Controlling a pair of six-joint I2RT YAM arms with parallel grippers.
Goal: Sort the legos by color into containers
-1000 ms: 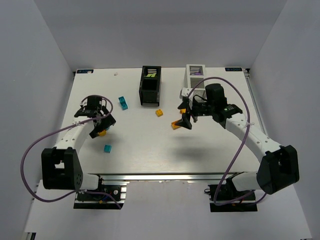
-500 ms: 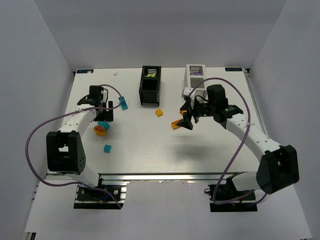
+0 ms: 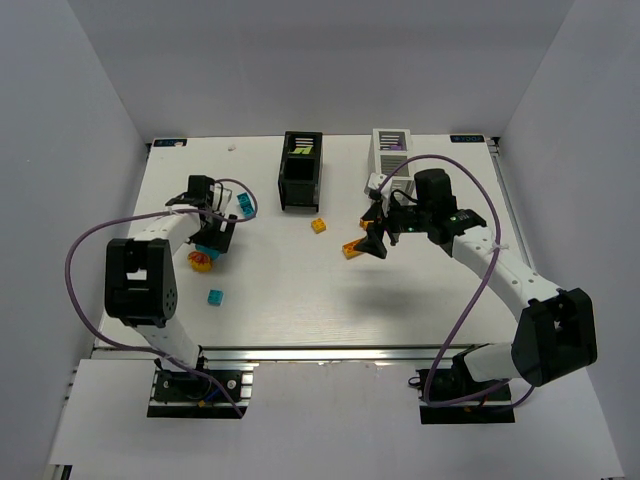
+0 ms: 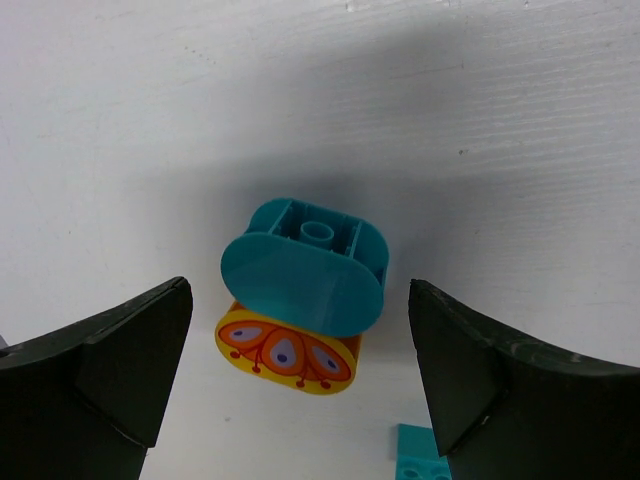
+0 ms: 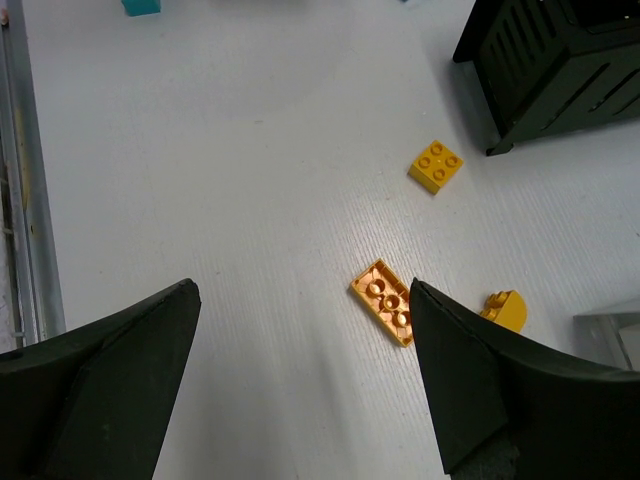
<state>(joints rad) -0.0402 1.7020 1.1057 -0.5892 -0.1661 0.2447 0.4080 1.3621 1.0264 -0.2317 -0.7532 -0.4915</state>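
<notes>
L arm reaches left of black box (image 3: pixel 300 185), left gripper (image 4: pixel 300 365) spread wide over cyan rounded lego (image 4: pixel 305 265) touching orange printed piece (image 4: pixel 285 352) | right gripper (image 5: pixel 300 380) spread, empty, above orange plate (image 5: pixel 385 300) right of black box | 1 cyan brick (image 4: pixel 425 462) cut off at frame edge | black box holds lime-green legos (image 3: pixel 301 150); white box (image 3: pixel 383 160) right of it, contents unclear

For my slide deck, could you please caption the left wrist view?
Open left hand above a teal rounded brick touching an orange patterned brick on the white table.
</notes>
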